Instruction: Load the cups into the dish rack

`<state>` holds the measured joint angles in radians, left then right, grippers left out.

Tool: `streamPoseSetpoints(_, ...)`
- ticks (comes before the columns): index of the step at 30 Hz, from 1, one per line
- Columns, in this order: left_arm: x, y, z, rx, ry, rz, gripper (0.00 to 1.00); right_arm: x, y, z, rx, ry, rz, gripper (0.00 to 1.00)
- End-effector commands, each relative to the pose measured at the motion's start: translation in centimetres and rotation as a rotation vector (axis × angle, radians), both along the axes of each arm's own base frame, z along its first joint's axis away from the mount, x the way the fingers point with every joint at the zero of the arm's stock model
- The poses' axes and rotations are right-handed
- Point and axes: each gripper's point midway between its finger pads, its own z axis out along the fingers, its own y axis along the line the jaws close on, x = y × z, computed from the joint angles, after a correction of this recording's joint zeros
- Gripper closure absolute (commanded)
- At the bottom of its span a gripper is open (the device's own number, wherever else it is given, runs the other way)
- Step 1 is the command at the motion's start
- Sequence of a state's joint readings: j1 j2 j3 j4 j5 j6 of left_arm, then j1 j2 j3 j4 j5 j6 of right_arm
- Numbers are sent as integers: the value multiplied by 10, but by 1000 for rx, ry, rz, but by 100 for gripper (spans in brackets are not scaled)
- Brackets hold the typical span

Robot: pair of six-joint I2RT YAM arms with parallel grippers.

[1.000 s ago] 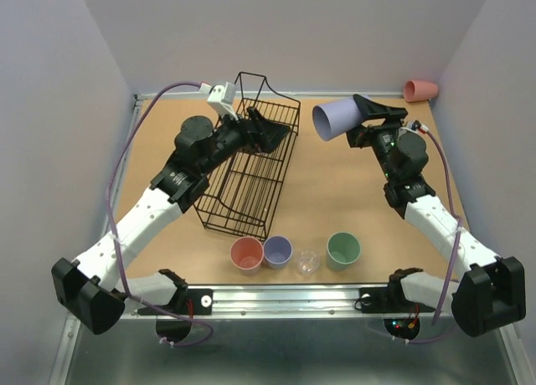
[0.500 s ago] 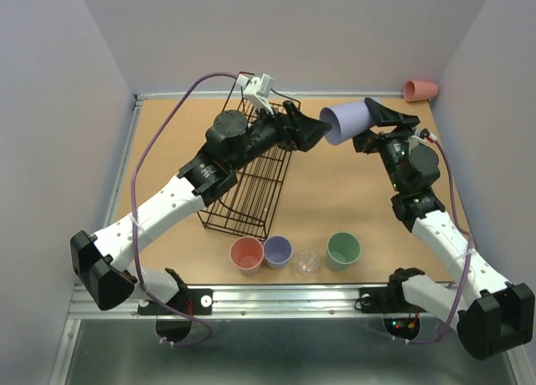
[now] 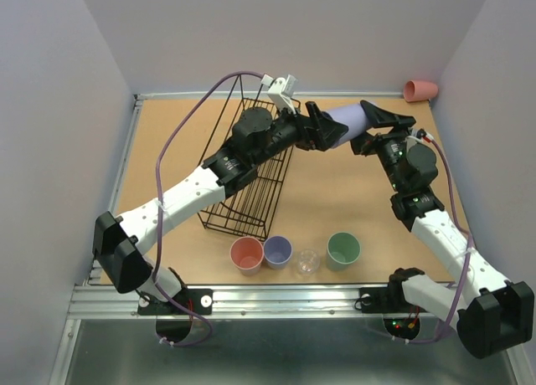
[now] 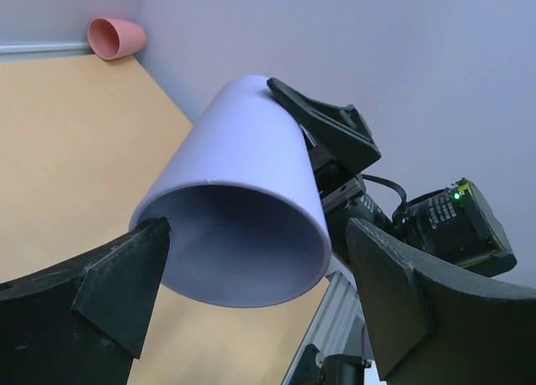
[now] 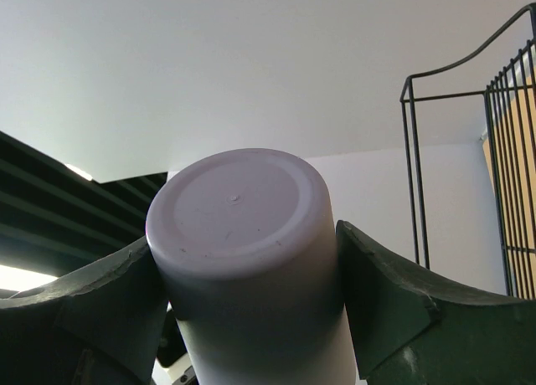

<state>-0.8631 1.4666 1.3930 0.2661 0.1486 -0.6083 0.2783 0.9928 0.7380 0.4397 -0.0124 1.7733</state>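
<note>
no cups in the rack yet

the dish rack (image 3: 247, 201) sits on the left part of the table (image 3: 335, 201), and no cup shows inside it; the left arm reaches over its far end and hides a bit of it; by the front edge four cups stand in a row, mouths up: the salmon cup (image 3: 247, 254), the near purple cup (image 3: 277, 251), the clear cup (image 3: 307, 261) and the green cup (image 3: 343, 248); up in the air, the left gripper (image 4: 255, 272) is wide open, one finger on each side of the mouth of the lifted purple cup (image 4: 243, 209); i cannot tell if they touch it; the right gripper (image 3: 375, 127) holds that cup tight by its bottom end; far right, the pink cup (image 3: 420, 89) lies on its side in the back corner; so i think all six cups are left to load, and this looks like a pass from right to left
</note>
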Motion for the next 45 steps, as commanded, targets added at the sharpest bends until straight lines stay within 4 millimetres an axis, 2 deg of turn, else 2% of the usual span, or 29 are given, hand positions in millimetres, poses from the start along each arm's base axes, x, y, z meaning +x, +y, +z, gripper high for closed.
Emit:
streamPoseSetpoints(1, -5, 6, 63, -120, -132, 11, 3, -8, 13, 27, 4, -67, 53, 100)
streamPoseSetpoints(3, -4, 3, 61, -116, -130, 11, 4, -8, 15, 28, -6, -69, 59, 99)
streamPoseSetpoints(6, -1, 0, 62, -126, -128, 18, 12, -8, 18, 26, -15, -62, 68, 100)
streamPoseSetpoints(7, -1, -1, 66, -137, -135, 16, 18, -8, 20, 25, -16, -60, 74, 100)
streamPoseSetpoints(12, 1, -12, 65, -134, -132, -9, 38, -10, 23, 29, -21, -66, 80, 100)
streamPoseSetpoints(13, 1, -13, 64, -134, -130, -11, 38, -10, 24, 30, -21, -68, 82, 100)
streamPoseSetpoints(15, 1, -15, 62, -133, -124, -16, 44, -10, 23, 31, -21, -71, 80, 100)
streamPoseSetpoints(18, 1, -18, 64, -138, -129, -27, 57, -11, 24, 33, -26, -78, 83, 99)
streamPoseSetpoints(19, 1, -18, 66, -140, -135, -28, 70, -11, 25, 32, -27, -77, 86, 100)
streamPoseSetpoints(21, 2, -19, 66, -137, -136, -27, 87, -12, 25, 32, -32, -79, 90, 100)
streamPoseSetpoints(22, 3, -19, 66, -132, -135, -22, 98, -12, 25, 30, -36, -78, 89, 100)
streamPoseSetpoints(23, 3, -17, 67, -130, -138, -16, 100, -12, 25, 30, -39, -78, 87, 100)
streamPoseSetpoints(26, 4, -10, 70, -130, -145, 12, 100, -12, 27, 25, -47, -71, 100, 99)
streamPoseSetpoints(27, 7, -7, 70, -131, -143, 35, 100, -14, 31, 26, -52, -73, 121, 96)
streamPoseSetpoints(28, 7, -4, 70, -134, -144, 44, 100, -11, 34, 23, -61, -67, 135, 88)
streamPoseSetpoints(29, 7, -1, 69, -136, -142, 53, 100, -11, 37, 25, -67, -73, 147, 72)
streamPoseSetpoints(30, 8, 1, 69, -141, -137, 56, 100, -12, 43, 24, -92, -84, 176, 65)
streamPoseSetpoints(31, 7, 2, 69, -141, -139, 52, 100, -12, 46, 26, -106, -93, 193, 52)
streamPoseSetpoints(33, 7, 4, 67, -134, -139, 54, 100, -11, 55, 35, -148, -130, 228, 49)
streamPoseSetpoints(34, 8, 4, 65, -126, -136, 56, 100, -12, 56, 38, -162, -145, 233, 51)
streamPoseSetpoints(36, 7, 6, 65, -121, -138, 58, 100, -13, 57, 47, -186, -176, 231, 71)
streamPoseSetpoints(37, 9, 6, 60, -107, -132, 66, 100, -13, 57, 48, -214, -190, 221, 88)
streamPoseSetpoints(39, 11, 11, 56, -92, -119, 87, 100, -12, 57, 52, -276, -214, 204, 99)
streamPoseSetpoints(40, 13, 15, 53, -84, -112, 98, 86, -10, 57, 46, -304, -189, 203, 100)
streamPoseSetpoints(43, 15, 23, 41, -39, -87, 122, 45, -5, 56, 53, -402, -219, 169, 100)
streamPoseSetpoints(44, 13, 29, 39, -26, -89, 132, 29, -2, 56, 53, -419, -219, 159, 100)
streamPoseSetpoints(45, 11, 33, 36, -19, -82, 141, 24, 2, 54, 57, -436, -229, 135, 100)
